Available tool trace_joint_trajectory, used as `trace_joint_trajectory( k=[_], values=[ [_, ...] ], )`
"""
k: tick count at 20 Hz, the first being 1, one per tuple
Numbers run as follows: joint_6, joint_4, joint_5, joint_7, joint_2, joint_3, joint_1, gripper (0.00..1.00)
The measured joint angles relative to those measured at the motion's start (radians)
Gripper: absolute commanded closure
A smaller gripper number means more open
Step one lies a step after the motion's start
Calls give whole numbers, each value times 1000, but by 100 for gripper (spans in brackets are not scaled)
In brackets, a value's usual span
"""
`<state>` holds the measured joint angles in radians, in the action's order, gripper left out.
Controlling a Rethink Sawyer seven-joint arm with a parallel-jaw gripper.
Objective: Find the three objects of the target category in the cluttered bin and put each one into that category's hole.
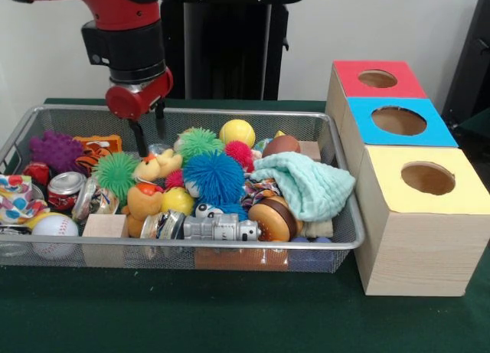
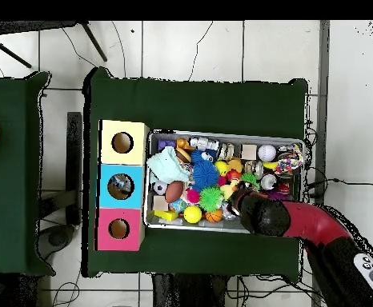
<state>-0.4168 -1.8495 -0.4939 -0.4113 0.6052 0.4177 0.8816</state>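
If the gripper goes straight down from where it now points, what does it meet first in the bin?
Probably the yellow duck plush: the gripper hangs open just above it, near the green spiky ball. Depth is unclear, so it could be a neighbouring toy.

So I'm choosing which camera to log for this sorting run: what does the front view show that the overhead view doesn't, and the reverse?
Only the front view shows the gripper side-on, its two fingers apart above the clutter, and the boxes' wooden sides.

Only the overhead view shows something lying inside the blue box's hole, the bin's full outline, and the whole green table.

Both show the wire bin, the mint cloth at the end nearest the boxes, the blue spiky ball, and the red, blue and yellow holes.
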Motion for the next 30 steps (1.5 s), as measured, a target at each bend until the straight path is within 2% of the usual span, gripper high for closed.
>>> trace_joint_trajectory(
  k=[10,16,23,30],
  values=[
    [0,0,0,0,1,-3,68,0],
    [0,1,0,0,-17,-14,66,0],
    [0,1,0,0,-78,-35,54,0],
    [2,4,1,0,-142,-107,4,0]
  ],
)
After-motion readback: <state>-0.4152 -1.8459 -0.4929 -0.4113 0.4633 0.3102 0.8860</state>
